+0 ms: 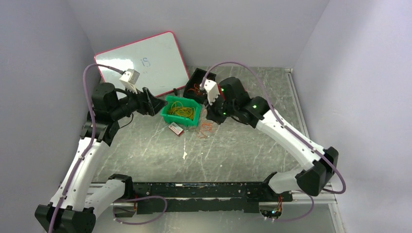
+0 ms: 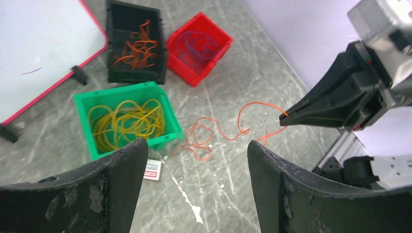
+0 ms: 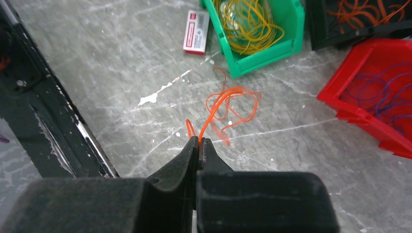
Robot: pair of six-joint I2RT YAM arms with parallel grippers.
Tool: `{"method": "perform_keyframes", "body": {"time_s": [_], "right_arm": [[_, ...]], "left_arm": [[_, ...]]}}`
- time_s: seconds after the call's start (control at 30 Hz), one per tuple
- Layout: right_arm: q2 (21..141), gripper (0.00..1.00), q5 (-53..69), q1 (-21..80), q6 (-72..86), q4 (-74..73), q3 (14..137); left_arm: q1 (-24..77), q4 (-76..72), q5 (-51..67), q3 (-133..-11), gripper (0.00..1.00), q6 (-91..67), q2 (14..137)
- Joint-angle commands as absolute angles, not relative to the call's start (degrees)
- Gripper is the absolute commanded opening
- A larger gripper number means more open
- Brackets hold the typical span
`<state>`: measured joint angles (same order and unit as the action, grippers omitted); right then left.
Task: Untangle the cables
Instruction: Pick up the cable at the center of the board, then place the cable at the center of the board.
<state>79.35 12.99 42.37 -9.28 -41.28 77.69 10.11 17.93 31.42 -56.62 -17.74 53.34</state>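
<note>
A loose tangle of thin orange cables (image 1: 206, 127) (image 2: 204, 138) (image 3: 228, 104) lies on the grey table in front of the green bin. My right gripper (image 3: 199, 141) (image 2: 284, 116) (image 1: 213, 115) is shut on one orange strand, which rises from the pile to its tips. My left gripper (image 2: 194, 145) (image 1: 156, 104) hovers open above the table just left of the green bin, with nothing between its fingers. Yellow cables (image 2: 126, 121) fill the green bin (image 2: 121, 92), and more orange cables (image 2: 138, 46) lie in the black bin (image 2: 111, 48).
A red bin (image 2: 216, 53) (image 3: 350, 73) with purple cables stands beside the black bin. A small red-and-white box (image 2: 152, 170) (image 3: 196, 31) lies by the green bin. A whiteboard (image 1: 143, 60) leans at the back left. Grey walls close in on both sides.
</note>
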Motion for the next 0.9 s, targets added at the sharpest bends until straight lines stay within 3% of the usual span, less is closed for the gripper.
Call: {"method": "perform_keyframes", "body": {"time_s": [0.0, 0.3, 0.63, 0.87], "right_arm": [[74.94, 0.0, 15.06, 41.24, -7.82, -39.41, 80.43], [71.48, 0.0, 13.4, 40.79, -7.36, -40.0, 88.1], [64.9, 0.0, 8.97, 40.86, 1.27, -28.99, 89.03], [64.87, 0.0, 9.67, 40.79, 6.35, -23.09, 92.74]], "left_arm": [[12.77, 10.91, 38.96, -55.04, 0.8, -19.86, 53.13], [19.57, 6.07, 37.8, -53.5, 0.79, -19.43, 54.96], [22.37, 1.05, 38.62, -52.12, 0.79, -19.97, 55.57], [26.89, -1.74, 33.75, -51.23, 0.9, -20.2, 57.42]]}}
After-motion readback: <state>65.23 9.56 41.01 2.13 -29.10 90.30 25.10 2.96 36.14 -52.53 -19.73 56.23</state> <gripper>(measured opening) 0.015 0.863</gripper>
